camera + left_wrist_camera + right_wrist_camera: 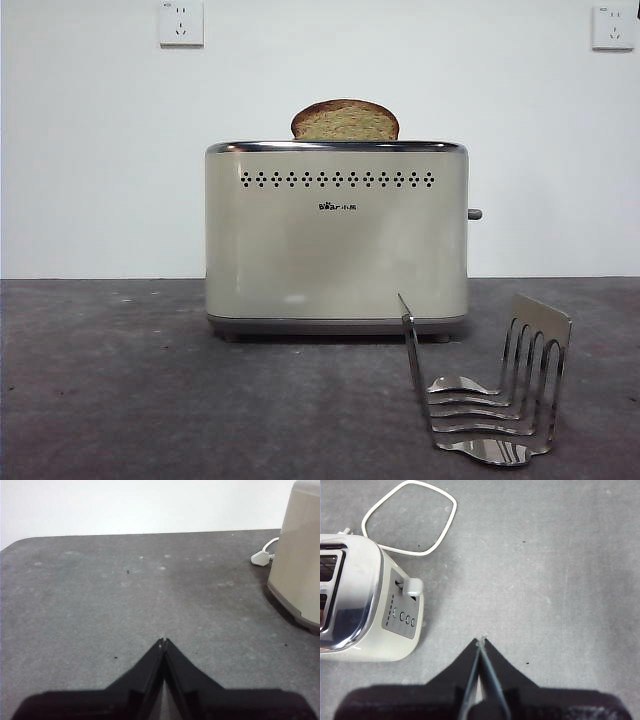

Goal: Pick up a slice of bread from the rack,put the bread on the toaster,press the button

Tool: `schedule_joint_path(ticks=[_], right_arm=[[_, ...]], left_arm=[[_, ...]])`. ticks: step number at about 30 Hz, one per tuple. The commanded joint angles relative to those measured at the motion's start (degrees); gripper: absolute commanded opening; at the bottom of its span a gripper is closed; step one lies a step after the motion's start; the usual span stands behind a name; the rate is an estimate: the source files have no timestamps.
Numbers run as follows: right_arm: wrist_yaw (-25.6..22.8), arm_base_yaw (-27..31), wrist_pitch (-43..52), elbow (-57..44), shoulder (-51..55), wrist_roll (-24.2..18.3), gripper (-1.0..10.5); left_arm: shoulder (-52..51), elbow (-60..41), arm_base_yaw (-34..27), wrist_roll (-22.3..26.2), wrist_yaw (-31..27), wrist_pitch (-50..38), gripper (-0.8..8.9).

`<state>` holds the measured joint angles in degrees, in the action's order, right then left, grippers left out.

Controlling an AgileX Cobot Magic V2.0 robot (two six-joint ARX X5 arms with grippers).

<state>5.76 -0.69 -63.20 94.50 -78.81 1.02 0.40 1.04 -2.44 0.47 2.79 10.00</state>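
The slice of bread (345, 121) stands upright in the top of the cream toaster (336, 240), its rounded brown crust showing above the chrome rim. The button (474, 214) sticks out from the toaster's right side; in the right wrist view it is a grey lever (412, 586) on the end panel. The steel rack (485, 390) stands empty at the front right. My right gripper (481, 641) is shut and holds nothing, hanging over bare table beside the toaster's (365, 605) button end. My left gripper (163, 641) is shut and empty, over the table away from the toaster (300, 555).
A white power cord (410, 517) lies looped on the dark grey table behind the toaster, and its white plug (261, 557) rests near the toaster's base. Two white wall sockets (181, 22) (612, 27) sit high on the wall.
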Motion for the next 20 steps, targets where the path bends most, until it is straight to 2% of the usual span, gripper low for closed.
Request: schedule_joint_path(ticks=[1, 20], right_arm=[[-0.24, -0.04, 0.24, -0.15, -0.11, -0.22, 0.0], [-0.22, -0.04, 0.26, -0.15, -0.11, -0.24, 0.0]], left_arm=[[-0.2, -0.61, 0.22, 1.27, 0.24, -0.11, -0.03], [1.2, -0.61, 0.22, 0.72, 0.24, -0.61, -0.03]])
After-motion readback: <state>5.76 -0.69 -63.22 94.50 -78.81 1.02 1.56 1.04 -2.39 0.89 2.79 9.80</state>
